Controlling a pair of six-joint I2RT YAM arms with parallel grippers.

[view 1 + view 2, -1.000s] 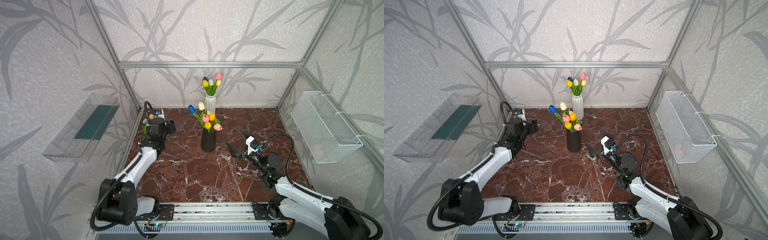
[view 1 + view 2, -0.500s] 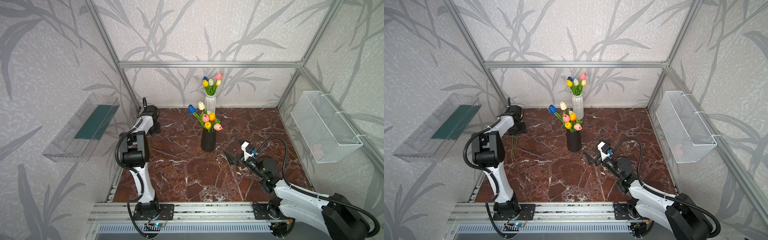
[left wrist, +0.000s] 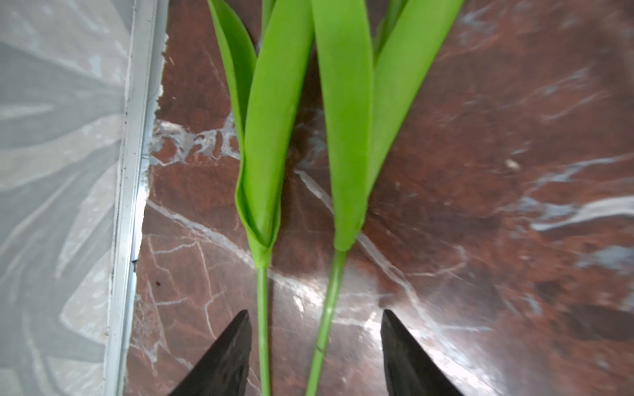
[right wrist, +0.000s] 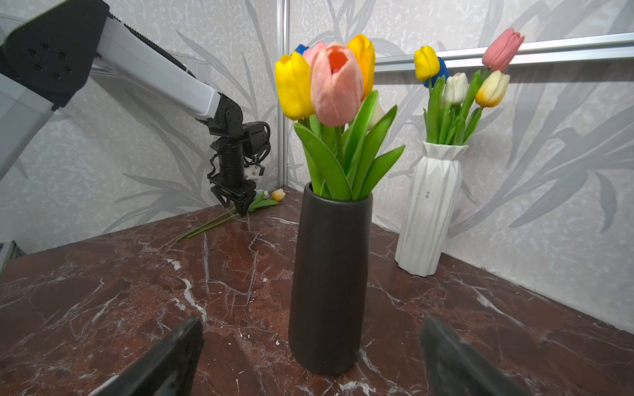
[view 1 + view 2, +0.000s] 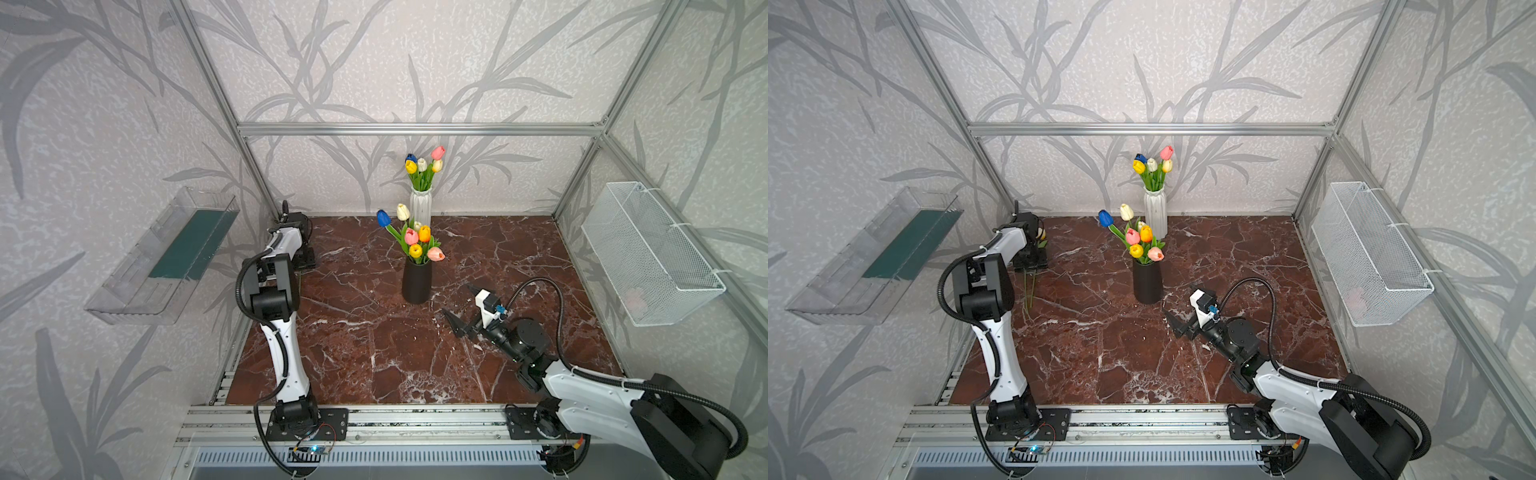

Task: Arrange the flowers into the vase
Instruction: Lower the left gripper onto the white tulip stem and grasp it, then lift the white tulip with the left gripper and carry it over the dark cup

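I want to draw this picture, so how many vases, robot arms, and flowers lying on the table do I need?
Vases: 2 (black vase, white vase)
Loose flowers: 2
Robot arms: 2 (left arm, right arm)
Total: 6

A robot lab test cell, dressed to look homely. Aluminium frame bars [image 5: 415, 129] form a box whose walls carry grey leaf-print wallpaper [image 5: 415, 62]. Its base is a reddish-brown marble-look worktop [image 5: 374, 353]. A white and black left arm [image 5: 286, 361] and right arm [image 5: 582, 388] are bolted to a metal rail [image 5: 415, 419] along the near edge, cables trailing. A clear plastic bin [image 5: 124, 299] hangs on the left wall and a white wire basket [image 5: 652, 257] on the right. Tulips [image 5: 419, 245] in a black vase [image 5: 416, 282] serve as decor.
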